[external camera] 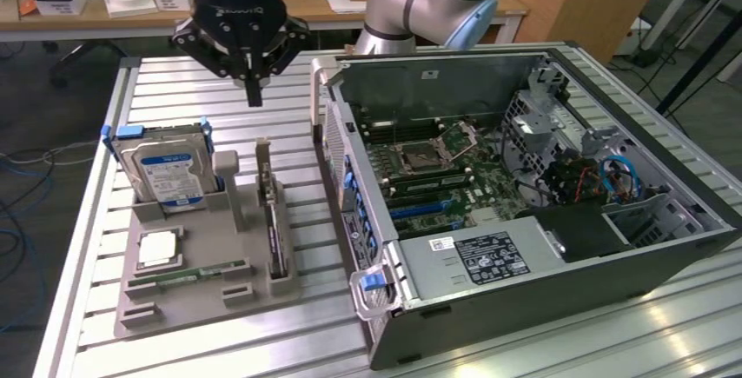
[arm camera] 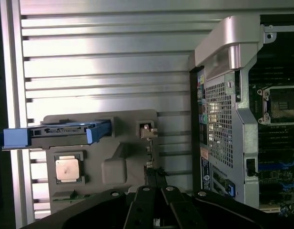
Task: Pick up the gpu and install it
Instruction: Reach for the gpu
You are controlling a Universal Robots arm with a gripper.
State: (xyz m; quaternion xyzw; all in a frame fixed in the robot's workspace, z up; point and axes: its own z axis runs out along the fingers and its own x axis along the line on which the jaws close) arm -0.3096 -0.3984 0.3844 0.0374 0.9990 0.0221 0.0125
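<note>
I see gripper (external camera: 254, 96) pressed together w/ nothing in it; gpu (external camera: 270, 217) stands edge-up in holder (external camera: 186, 310) below it, apart.

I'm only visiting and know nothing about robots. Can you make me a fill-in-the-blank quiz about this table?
1. The tool hangs over the table with its fingers ____.
2. The gpu stands on edge in the gray holder, so the tool holds ____.
3. The hard drive stands in that holder, on the exterior view's ____ of the gpu.
4. The computer case lies with its side ____, motherboard showing.
Missing words: shut; nothing; left; open.
</note>
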